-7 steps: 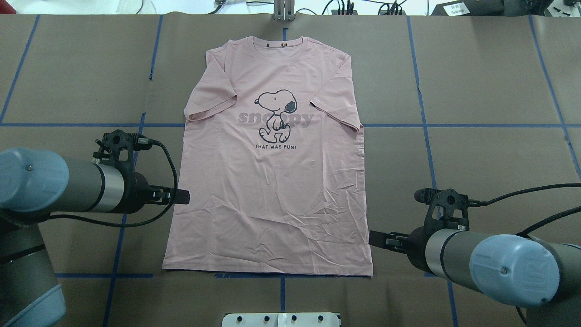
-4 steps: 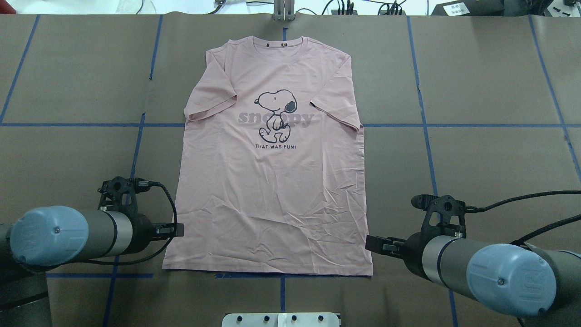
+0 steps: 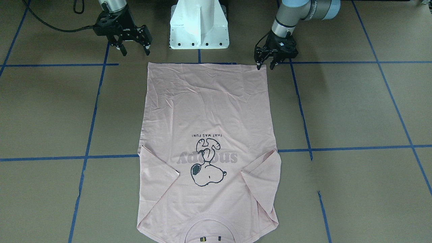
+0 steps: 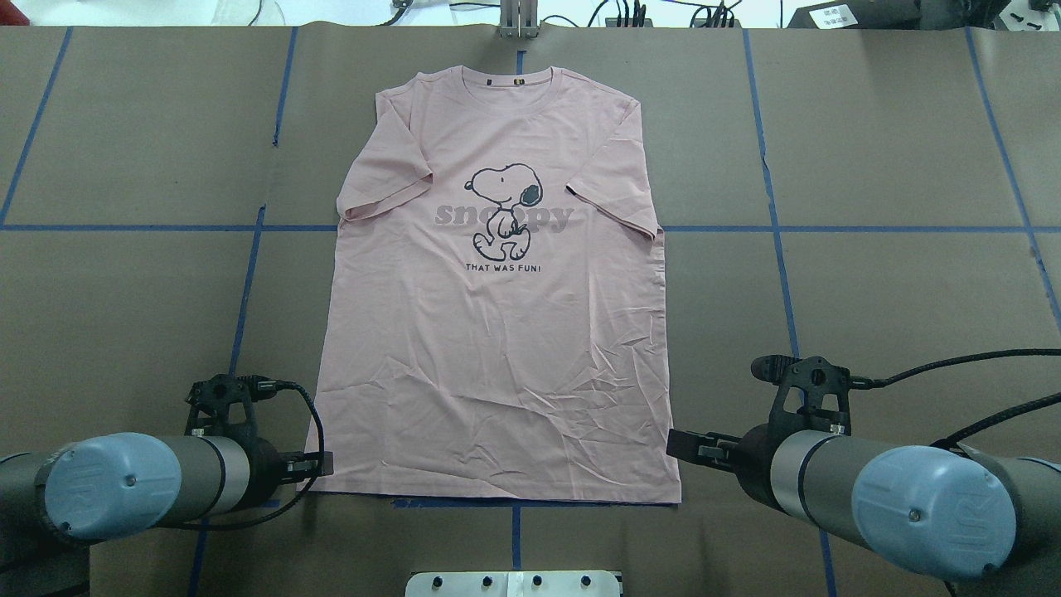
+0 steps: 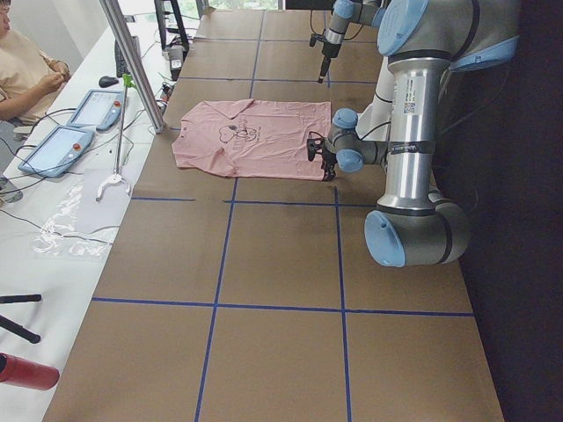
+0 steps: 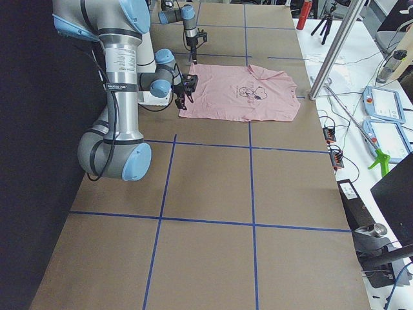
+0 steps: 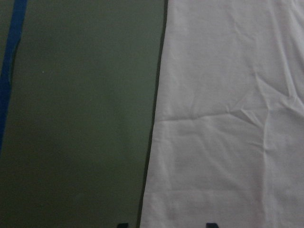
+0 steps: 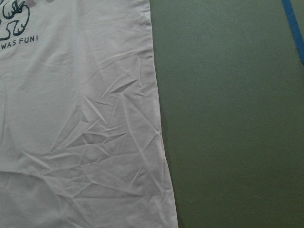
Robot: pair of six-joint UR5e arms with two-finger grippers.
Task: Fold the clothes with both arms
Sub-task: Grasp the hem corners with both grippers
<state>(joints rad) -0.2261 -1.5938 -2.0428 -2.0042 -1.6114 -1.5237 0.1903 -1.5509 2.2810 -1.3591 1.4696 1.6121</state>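
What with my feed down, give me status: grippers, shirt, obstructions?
Left gripper open, straddling the shirt edge at one hem corner. Right gripper open, near the other corner. T-shirt flat, print up, sleeves folded in. No obstruction seen.

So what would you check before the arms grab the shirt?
1. Shirt lies flat, print up: ok.
2. Left hand open: ok.
3. Left hand at its hem corner: ok, astride the side edge.
4. Right hand open: ok.
5. Right hand at its hem corner: cannot tell, it looks a little short of the cloth.
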